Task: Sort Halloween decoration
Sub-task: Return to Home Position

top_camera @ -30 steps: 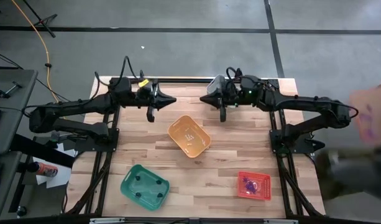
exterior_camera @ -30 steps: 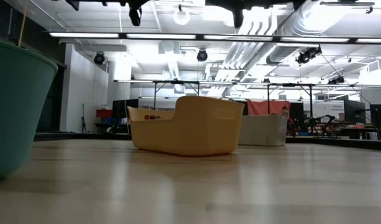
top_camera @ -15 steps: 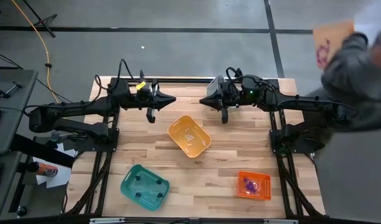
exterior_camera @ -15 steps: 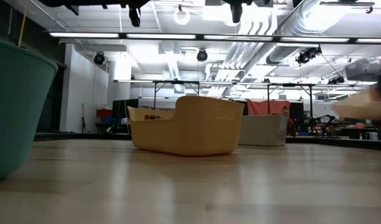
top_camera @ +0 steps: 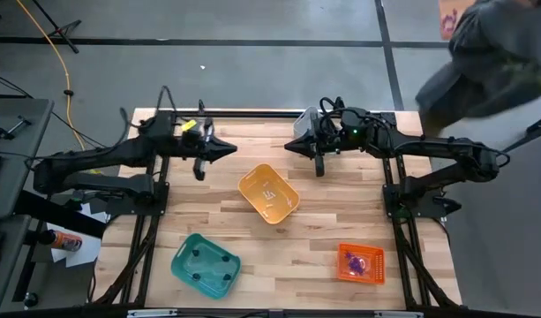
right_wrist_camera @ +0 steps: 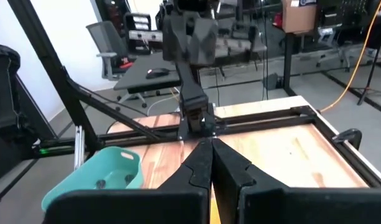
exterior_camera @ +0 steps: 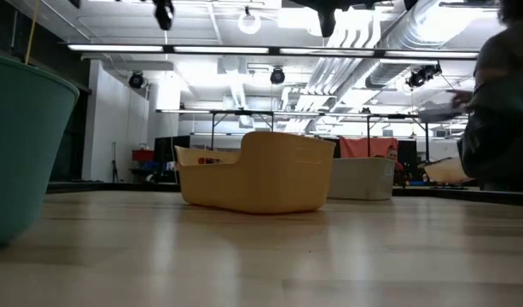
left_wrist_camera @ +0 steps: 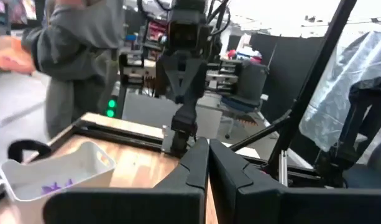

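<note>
My left gripper [top_camera: 232, 151] and my right gripper [top_camera: 287, 146] hang high over the table's far part, level and tip toward tip, both shut and touching nothing. Their shut fingers also show in the left wrist view [left_wrist_camera: 207, 163] and the right wrist view [right_wrist_camera: 209, 155]. Purple trinkets [top_camera: 356, 262] lie in the red bin [top_camera: 343, 274] near the right front. Whitish trinkets [top_camera: 270, 193] lie in the orange bin [top_camera: 252, 181] at mid-table. Dark trinkets [top_camera: 210, 261] lie in the green bin [top_camera: 184, 263] at the left front.
A person in a grey sleeve [top_camera: 491, 53] stands beyond the table's far right corner. Bare wood [top_camera: 296, 256] lies between the green and red bins. In the low view the orange bin [exterior_camera: 257, 183] stands mid-table and the green bin [exterior_camera: 22, 145] close at the left.
My left gripper has drawn back toward the table's left edge, staying level and shut, so the gap between the two tips has widened. The person has gone from the table's right side toward its far right corner.
</note>
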You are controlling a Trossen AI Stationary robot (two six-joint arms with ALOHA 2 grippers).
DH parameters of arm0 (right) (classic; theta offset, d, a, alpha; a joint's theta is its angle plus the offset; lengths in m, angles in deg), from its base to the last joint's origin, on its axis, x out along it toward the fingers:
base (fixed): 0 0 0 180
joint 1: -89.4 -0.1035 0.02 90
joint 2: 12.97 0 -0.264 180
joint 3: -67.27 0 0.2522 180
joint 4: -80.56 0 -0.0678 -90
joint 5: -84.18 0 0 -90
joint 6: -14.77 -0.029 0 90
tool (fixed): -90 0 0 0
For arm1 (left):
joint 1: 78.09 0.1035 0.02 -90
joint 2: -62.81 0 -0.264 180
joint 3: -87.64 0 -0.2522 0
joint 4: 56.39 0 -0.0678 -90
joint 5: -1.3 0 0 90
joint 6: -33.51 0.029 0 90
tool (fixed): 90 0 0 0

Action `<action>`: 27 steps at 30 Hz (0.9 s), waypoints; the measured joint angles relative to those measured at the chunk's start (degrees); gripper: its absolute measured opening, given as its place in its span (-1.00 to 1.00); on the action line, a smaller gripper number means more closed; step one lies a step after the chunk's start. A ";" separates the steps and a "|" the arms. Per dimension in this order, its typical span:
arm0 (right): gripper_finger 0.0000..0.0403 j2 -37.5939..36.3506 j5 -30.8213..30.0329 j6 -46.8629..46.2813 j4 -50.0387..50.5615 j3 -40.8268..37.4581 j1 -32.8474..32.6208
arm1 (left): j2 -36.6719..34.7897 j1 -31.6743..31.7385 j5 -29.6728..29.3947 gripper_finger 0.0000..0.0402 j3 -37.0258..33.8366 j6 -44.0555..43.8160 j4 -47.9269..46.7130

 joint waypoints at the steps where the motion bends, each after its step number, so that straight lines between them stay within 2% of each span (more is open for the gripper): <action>1: -1.00 0.00 -0.04 0.00 0.21 0.00 0.00 | -1.76 0.00 -0.05 -1.00 -0.58 0.64 -0.97; 4: -1.00 0.00 -0.72 0.00 0.15 0.00 0.00 | -7.26 0.00 -1.78 -1.00 -5.06 0.74 1.06; 10: -1.00 0.00 -2.43 -2.30 0.13 0.00 0.00 | -15.22 0.00 -6.77 -1.00 -19.65 -3.39 16.98; 17: -1.00 0.00 -2.69 -5.42 0.11 0.00 0.02 | -18.18 0.02 -9.02 -1.00 -31.85 -9.29 28.59; 27: -1.00 0.00 -4.90 -8.67 0.11 0.00 0.56 | -20.04 -1.54 -12.01 -1.00 -41.27 -14.51 39.84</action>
